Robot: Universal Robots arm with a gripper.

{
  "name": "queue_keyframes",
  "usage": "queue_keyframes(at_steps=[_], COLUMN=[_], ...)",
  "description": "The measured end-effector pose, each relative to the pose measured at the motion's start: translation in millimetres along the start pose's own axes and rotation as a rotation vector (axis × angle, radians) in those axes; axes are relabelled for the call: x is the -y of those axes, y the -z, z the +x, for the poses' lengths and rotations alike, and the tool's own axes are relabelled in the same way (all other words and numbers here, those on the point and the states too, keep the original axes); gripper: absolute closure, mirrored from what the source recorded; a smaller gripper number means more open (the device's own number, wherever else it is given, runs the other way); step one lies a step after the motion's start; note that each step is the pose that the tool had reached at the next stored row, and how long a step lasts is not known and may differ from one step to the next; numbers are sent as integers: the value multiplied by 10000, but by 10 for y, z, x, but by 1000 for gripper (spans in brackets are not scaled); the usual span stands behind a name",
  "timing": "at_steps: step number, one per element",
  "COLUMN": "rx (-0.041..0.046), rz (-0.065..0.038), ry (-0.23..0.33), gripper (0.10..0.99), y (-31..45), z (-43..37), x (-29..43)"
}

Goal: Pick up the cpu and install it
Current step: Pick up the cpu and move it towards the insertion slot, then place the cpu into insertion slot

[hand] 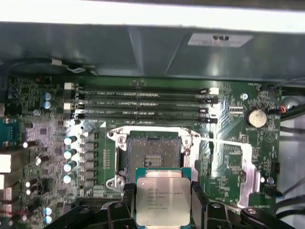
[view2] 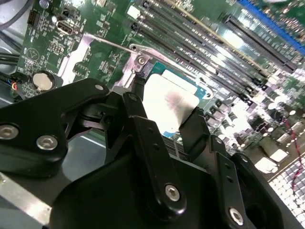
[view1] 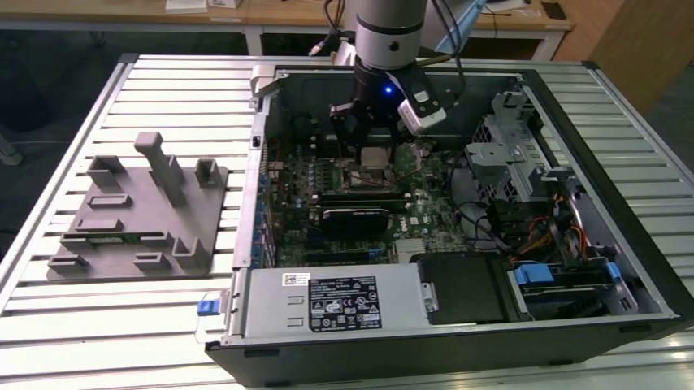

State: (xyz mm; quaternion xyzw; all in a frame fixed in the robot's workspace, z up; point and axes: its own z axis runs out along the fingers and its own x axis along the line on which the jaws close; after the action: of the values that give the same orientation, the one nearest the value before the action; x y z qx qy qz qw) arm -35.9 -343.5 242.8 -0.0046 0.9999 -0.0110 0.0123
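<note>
An open black steel computer case (view1: 651,268) lies on its side on a ribbed aluminium table (view1: 174,81). Its floor carries a green motherboard (view1: 428,215) and, at the near end, a silver box-shaped power supply (view1: 325,305). The square black-framed socket (hand: 151,153) is empty, with its silver metal retention plate (hand: 233,157) swung open beside it. The arm's black gripper (view1: 373,150) reaches into the case, pinching the flat square cpu (hand: 163,200) by two opposite edges between its matte fingers (hand: 127,202). The cpu's silver-grey top plate faces up, and it is held over the socket's edge, not seated. Four long dark memory slots (hand: 143,100) and a round coin battery (hand: 258,118) lie just beyond the socket. A moulded grey plastic fixture tray (view1: 141,219) sits outside the case, on the exterior view's left.
</note>
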Motion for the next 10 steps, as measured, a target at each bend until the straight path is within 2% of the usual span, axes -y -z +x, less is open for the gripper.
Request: queue_keyframes(at_steps=[3,10], rx=[1,-1], rz=[6,8], ry=[0,0], gripper=[541,541], y=[-14,-17], z=[0,0], x=[-24,-25])
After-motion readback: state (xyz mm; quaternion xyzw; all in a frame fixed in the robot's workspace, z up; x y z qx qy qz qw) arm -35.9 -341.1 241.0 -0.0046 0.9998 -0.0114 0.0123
